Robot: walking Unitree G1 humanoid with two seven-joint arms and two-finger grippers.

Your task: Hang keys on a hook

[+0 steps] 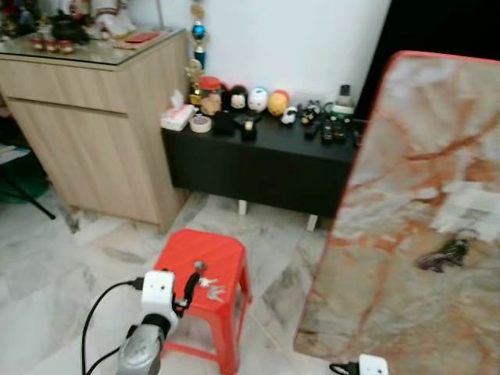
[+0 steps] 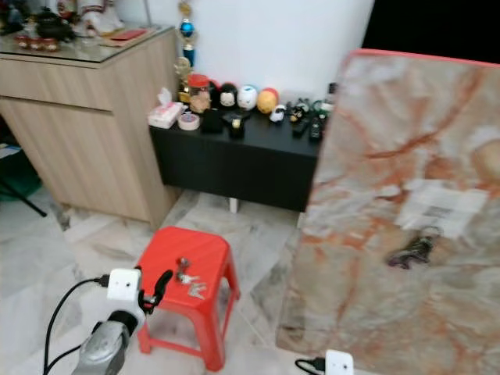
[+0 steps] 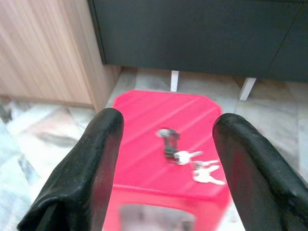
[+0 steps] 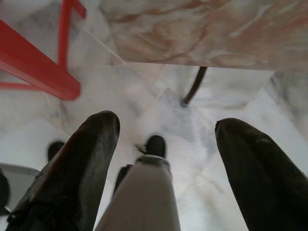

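Observation:
A small bunch of silver keys (image 1: 208, 287) on a dark fob lies on top of a red plastic stool (image 1: 195, 251), toward its near right side. My left gripper (image 3: 168, 124) is open just short of the stool's near left edge, pointing at the keys (image 3: 185, 156) from a short distance. One black finger (image 1: 190, 287) shows beside the keys. At the right a tall marble panel (image 1: 406, 156) leans upright. On it a dark bunch (image 1: 447, 254) hangs from a small hook (image 1: 466, 232) below a pale patch. My right gripper (image 4: 167, 124) is open and hangs well above the floor.
A black low sideboard (image 1: 258, 164) with several figurines stands against the white wall behind the stool. A tall wooden cabinet (image 1: 94, 133) is at the left. The floor (image 1: 70, 266) is pale marble tile. A black cable (image 1: 98, 308) trails from my left wrist.

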